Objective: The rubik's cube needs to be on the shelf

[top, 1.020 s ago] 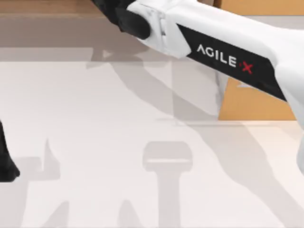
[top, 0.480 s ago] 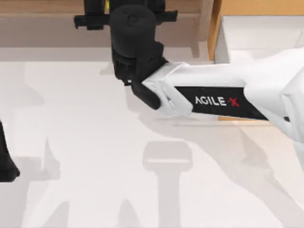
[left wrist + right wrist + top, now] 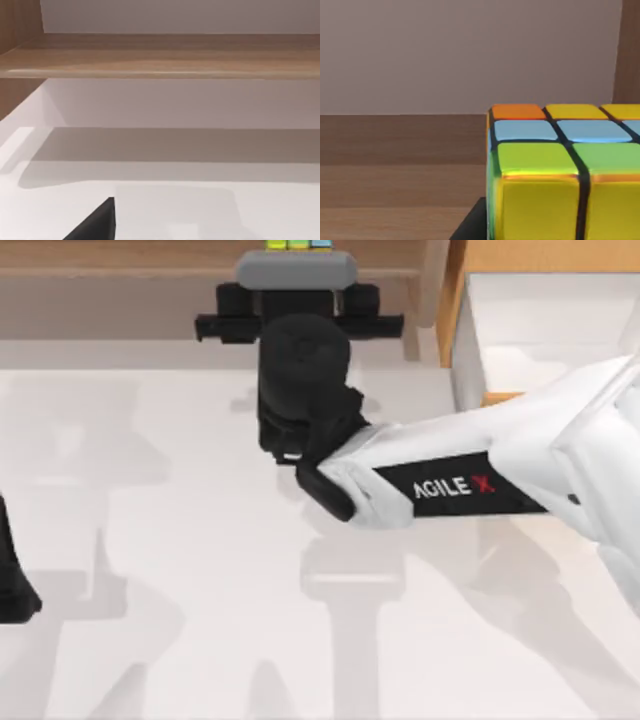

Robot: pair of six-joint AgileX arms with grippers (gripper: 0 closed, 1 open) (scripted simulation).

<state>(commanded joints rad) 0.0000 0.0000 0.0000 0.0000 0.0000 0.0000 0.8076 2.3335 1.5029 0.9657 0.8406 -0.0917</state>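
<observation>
Top view: the right arm (image 3: 440,485) reaches in from the right across the white tabletop (image 3: 200,570) toward the shelf (image 3: 130,258), the long light-brown ledge along the far edge. Its right pincer (image 3: 296,278) sits at the shelf's front edge, just left of the shelf's upright post (image 3: 432,290). The rubik's cube (image 3: 293,244) shows as a thin strip of yellow, green and blue squares above the grey block at the pincer's tip, over the shelf board. Half a second earlier the wrist was a little further left along the shelf and the cube was barely visible; a second ago the arm lay higher and more slanted across the frame, hiding the shelf there. The orange-wood cabinet (image 3: 545,255) stands right of the post. The left arm (image 3: 12,585) stays parked at the tabletop's left edge, well apart from the shelf

Left wrist view: the shelf (image 3: 160,55) runs across as a wooden board with its shadowed recess beneath, and the tabletop (image 3: 210,210) lies below it. A dark corner is all that shows of the left pincer, so I cannot tell how its fingers stand

Right wrist view: the rubik's cube (image 3: 560,175) is close up, orange, yellow, blue and green squares on top and yellow on the near face, over the shelf's brown board (image 3: 395,175). How far the right pincer is spread, and whether it grips the cube, I cannot tell
</observation>
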